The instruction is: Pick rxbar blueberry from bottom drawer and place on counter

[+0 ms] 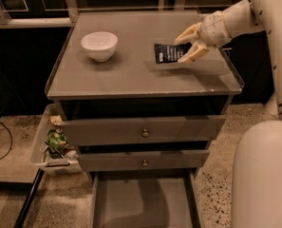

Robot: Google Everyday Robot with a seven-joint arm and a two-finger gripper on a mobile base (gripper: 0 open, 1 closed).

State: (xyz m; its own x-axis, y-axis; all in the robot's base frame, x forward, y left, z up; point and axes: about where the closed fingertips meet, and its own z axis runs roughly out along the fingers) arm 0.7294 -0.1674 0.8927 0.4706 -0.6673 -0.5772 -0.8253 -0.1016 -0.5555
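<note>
The counter [131,77] carries a bowl [99,45] near its back-left corner. The bottom drawer [140,205] stands open and bare. Near the right edge, the tool [181,50] is letting go of the bar [166,52] at one end, low over the counter. This looks like the placing step. Next: finish releasing the bar.

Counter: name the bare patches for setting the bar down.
Free: front strip of the flat grey counter, and the middle between white round bowl and dark rectangular bar. Crowded: right side, where the jaws are letting go of it.
</note>
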